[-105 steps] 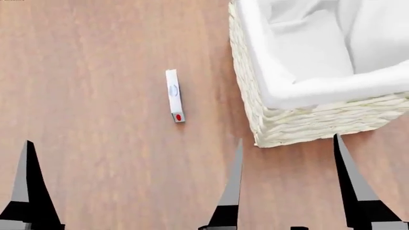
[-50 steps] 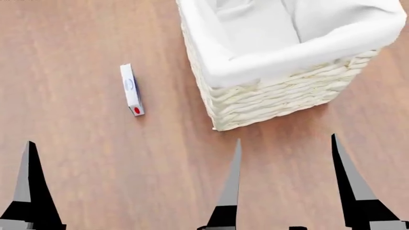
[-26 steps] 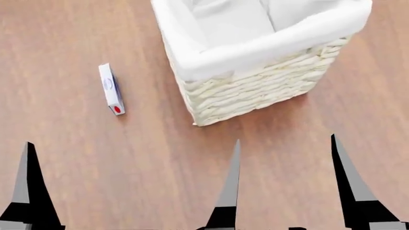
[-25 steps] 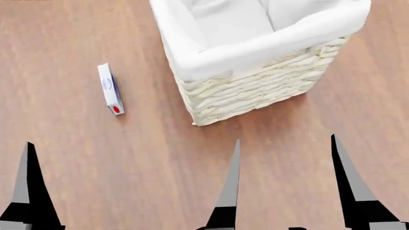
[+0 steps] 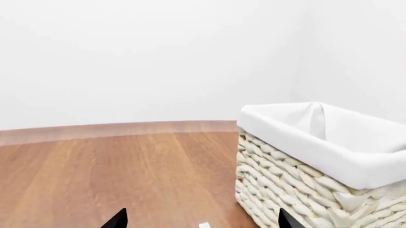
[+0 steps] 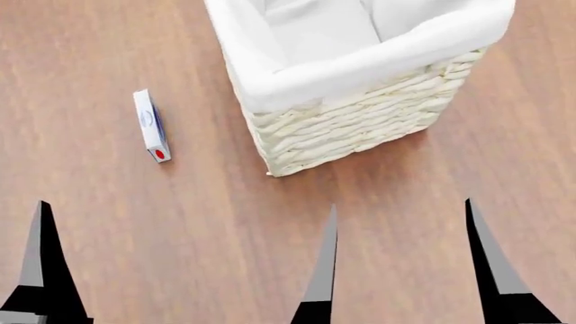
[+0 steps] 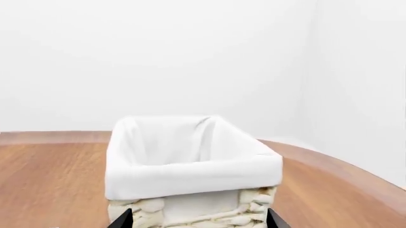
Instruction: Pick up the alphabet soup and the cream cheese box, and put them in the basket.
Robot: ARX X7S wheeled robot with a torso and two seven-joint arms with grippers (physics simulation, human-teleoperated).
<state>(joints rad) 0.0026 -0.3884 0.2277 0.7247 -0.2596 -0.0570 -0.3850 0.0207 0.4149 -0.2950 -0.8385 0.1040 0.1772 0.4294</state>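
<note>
The cream cheese box (image 6: 150,126) lies flat on the wood floor, left of the basket (image 6: 351,128), red spot towards me. A sliver of the box shows in the left wrist view (image 5: 204,225), between my left gripper's tips. The basket is tall, woven, with a white liner; what shows of its inside holds nothing. My left gripper (image 5: 201,222) is open and empty, with the basket (image 5: 304,190) to one side. My right gripper (image 7: 198,221) is open and empty, facing the basket's near wall (image 7: 190,209). The alphabet soup is out of view.
Dark pointed fingers (image 6: 40,263) rise from the bottom edge of the head view, short of the box and basket. Wood floor (image 6: 180,223) lies all around. White walls (image 5: 159,57) stand behind the floor in both wrist views.
In the head view the basket and the cream cheese box have slid left, the box from mid-picture to the left side. The fingers sit slightly lower. Both grippers stay open.
</note>
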